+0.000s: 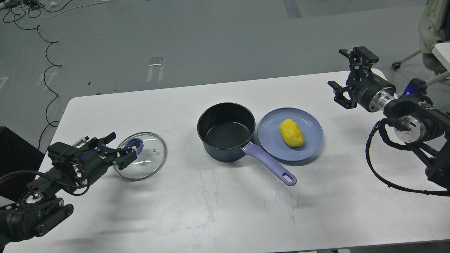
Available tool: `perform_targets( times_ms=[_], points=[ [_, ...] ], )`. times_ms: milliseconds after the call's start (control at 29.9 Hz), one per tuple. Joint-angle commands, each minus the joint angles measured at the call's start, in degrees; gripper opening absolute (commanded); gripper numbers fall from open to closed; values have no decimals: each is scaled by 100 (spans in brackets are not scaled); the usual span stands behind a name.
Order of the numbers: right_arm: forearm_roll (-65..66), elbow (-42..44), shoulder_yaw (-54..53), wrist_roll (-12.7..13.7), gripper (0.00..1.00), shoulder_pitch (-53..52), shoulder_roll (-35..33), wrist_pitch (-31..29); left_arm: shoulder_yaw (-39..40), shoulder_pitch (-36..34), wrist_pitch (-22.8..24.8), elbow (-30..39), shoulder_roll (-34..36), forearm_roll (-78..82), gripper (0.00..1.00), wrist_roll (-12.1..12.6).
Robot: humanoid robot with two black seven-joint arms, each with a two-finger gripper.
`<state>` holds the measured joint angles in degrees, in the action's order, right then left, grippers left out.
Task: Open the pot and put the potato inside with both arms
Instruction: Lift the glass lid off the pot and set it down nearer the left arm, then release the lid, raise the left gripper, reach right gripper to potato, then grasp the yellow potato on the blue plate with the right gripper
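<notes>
The dark pot stands open at the table's middle, its purple handle pointing toward the front right. The yellow potato lies on a blue plate just right of the pot. The glass lid with its purple knob lies on the table at the left. My left gripper is at the lid's left edge, its fingers spread beside the knob. My right gripper is open and empty above the table's far right corner, well away from the potato.
The white table carries only these things. Grey floor lies beyond its far edge, with cables at the far left and a chair base at the far right.
</notes>
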<state>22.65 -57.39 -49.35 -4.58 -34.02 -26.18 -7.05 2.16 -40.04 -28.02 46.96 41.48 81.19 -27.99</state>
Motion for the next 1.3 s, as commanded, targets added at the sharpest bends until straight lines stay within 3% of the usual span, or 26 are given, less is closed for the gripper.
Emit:
perform_targets(
  times_ms=[0, 67, 167, 234, 368, 468, 501, 535, 568, 668, 936, 1203, 1270],
  points=[
    [316, -26, 582, 1, 100, -358, -245, 2, 29, -284, 2, 663, 351, -584, 98, -1],
    [739, -79, 935, -8, 100, -596, -361, -7, 100, -521, 251, 1112, 536, -954, 98, -1],
    [1546, -97, 1514, -8, 99, -886, -379, -6, 485, -724, 1365, 1666, 739, -2110, 98, -1],
    [1864, -97, 1743, -8, 99, -1009, -379, -7, 697, -785, 1815, 1676, 730, -2667, 98, -1],
    [3110, -79, 2849, -8, 97, -1422, -352, -7, 1189, -1303, 3404, 1484, 695, -4457, 98, -1],
    [3735, -70, 3473, -8, 97, -1650, -326, -7, 1583, -1444, 4021, 1430, 608, -5582, 98, -1],
    [3946, -62, 3711, -8, 97, -1704, -317, -7, 1794, -1462, 4180, 1422, 494, -6101, 98, 457],
    [4036, -62, 3818, -8, 97, -1721, -308, -7, 1901, -1471, 4234, 1421, 450, -6280, 98, 705],
    [4193, -53, 3975, -8, 97, -1765, -291, -7, 2050, -1463, 4252, 1404, 406, -6534, 98, 1125],
    [4370, -27, 4178, -34, 96, -1827, -291, -7, 2235, -1463, 4287, 1317, 335, -6782, 98, 1593],
    [4809, 456, 4847, -227, 90, -1950, 174, -7, 2411, -1384, 4278, 1211, 185, -6791, 98, 1648],
    [4827, 852, 4891, -236, 88, -2099, 614, 11, 2412, -1208, 4270, 1193, 282, -6783, 98, 1578],
    [4845, 958, 4979, -236, 82, -2135, 658, 11, 2412, -1208, 4278, 1167, 291, -6783, 98, 1543]
  ],
)
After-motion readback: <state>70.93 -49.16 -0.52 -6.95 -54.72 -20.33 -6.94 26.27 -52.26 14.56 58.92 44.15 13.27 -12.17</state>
